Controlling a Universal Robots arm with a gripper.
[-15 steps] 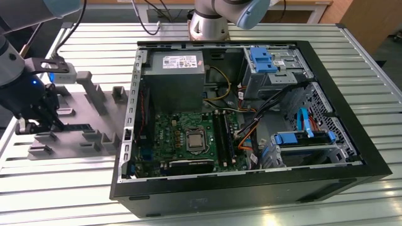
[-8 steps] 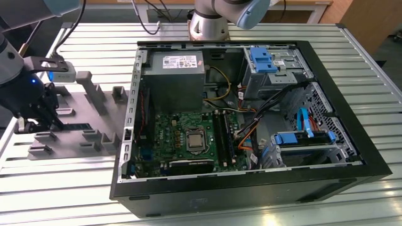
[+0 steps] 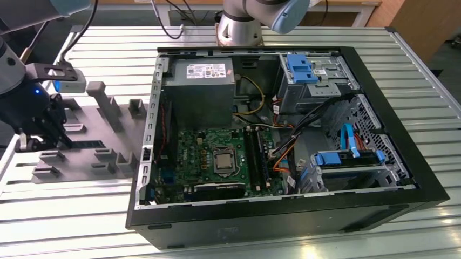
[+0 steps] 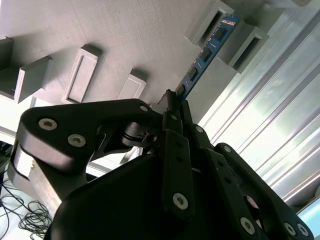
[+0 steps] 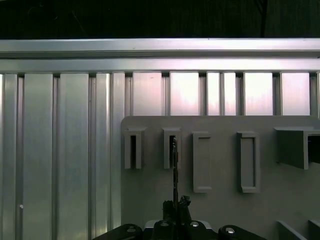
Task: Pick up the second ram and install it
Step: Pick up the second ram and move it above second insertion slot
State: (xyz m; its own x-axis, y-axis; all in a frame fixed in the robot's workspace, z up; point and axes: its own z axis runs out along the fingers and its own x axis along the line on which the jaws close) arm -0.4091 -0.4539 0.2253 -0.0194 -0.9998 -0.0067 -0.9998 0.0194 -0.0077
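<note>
The second ram (image 4: 205,52) is a thin strip with black chips, seen edge-on (image 5: 175,165) in the first wrist view. Its far end is in the air above the grey holder plate (image 3: 108,124). My gripper (image 4: 172,102) is shut on the strip's near end, with its fingers pressed together on both faces. At the exterior view's left, the gripper (image 3: 58,137) hangs low over the holder plate, beside the open computer case (image 3: 288,216). The green motherboard (image 3: 216,156) lies inside the case, with long dark memory slots (image 3: 259,156) beside the silver processor.
Several grey slotted blocks (image 5: 247,162) stand on the holder plate. The plate rests on a ribbed aluminium table (image 3: 72,216). Inside the case are a grey power supply (image 3: 205,86), blue drive brackets (image 3: 299,67) and loose cables (image 3: 288,151). The arm's base (image 3: 241,24) stands behind the case.
</note>
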